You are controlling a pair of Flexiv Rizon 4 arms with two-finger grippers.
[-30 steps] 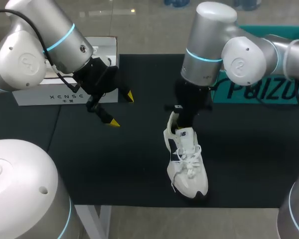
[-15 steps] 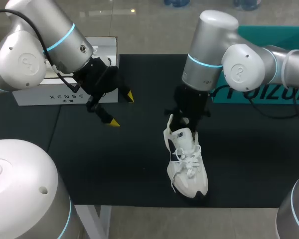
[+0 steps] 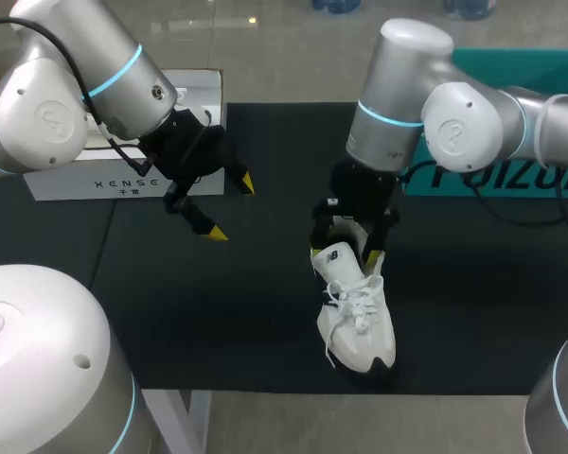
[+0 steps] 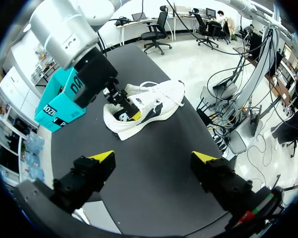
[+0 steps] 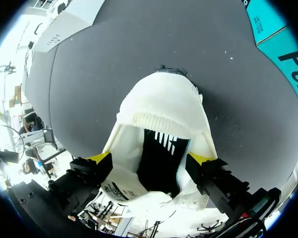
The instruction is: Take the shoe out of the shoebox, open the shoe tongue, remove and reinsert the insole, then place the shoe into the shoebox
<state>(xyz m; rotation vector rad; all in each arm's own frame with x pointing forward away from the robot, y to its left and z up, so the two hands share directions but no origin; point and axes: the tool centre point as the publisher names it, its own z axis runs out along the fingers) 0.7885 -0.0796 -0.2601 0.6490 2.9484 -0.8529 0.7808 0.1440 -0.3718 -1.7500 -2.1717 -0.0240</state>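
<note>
A white sneaker lies on the black mat, toe toward the table's front edge. My right gripper hangs over its heel, open, one yellow-tipped finger on each side of the collar. In the right wrist view the shoe stretches ahead of that gripper, and the dark insole shows inside the opening between the fingers. My left gripper stands open and empty to the left, in front of the white shoebox. The left wrist view shows the shoe ahead of its gripper.
A teal box lies at the mat's right rear, also seen as the teal box and the teal box. The black mat covers the table. Its front edge runs just below the shoe's toe.
My right gripper's fingers have spread from shut to wide open at the shoe's heel, and the heel has settled slightly lower. The left arm has not moved.
</note>
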